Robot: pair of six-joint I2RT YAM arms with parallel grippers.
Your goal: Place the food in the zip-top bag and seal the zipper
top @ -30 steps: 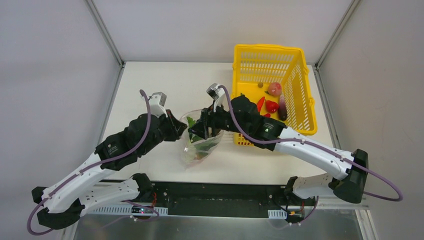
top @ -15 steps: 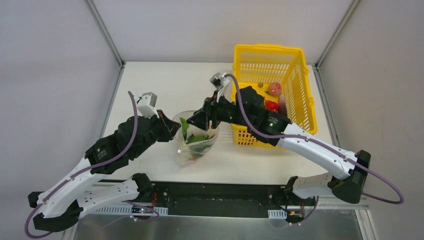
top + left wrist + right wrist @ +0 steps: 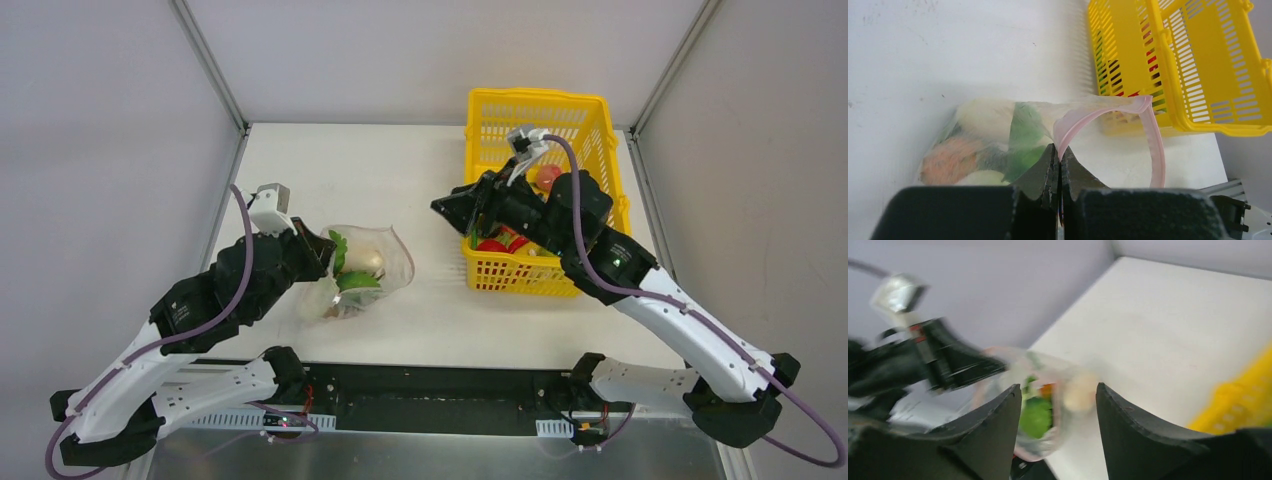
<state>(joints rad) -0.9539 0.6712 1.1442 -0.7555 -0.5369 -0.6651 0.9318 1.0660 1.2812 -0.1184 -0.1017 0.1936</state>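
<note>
The zip-top bag [image 3: 385, 262] hangs over the table left of centre, its mouth gaping toward the right. Food shows through it: a white radish [image 3: 362, 262], green leaves [image 3: 1023, 132] and an orange piece [image 3: 950, 155]. My left gripper [image 3: 318, 250] is shut on the pink zipper [image 3: 1153, 140] at the mouth's left end, and the strip curves away from the closed fingertips [image 3: 1050, 155]. My right gripper [image 3: 445, 208] stands open and holds nothing, above the table between the bag and the basket. In the blurred right wrist view the bag [image 3: 1048, 410] shows between its fingers.
A yellow slotted basket [image 3: 536, 97] stands at the back right, with red pieces [image 3: 492, 245] and a pink piece [image 3: 547, 177] inside. Its near right corner is just under my right forearm. White walls close in the table's left, back and right.
My right gripper has pulled out of the bag's mouth and swung right and back toward the basket. My left arm has drawn the bag leftward, still gripping the zipper.
</note>
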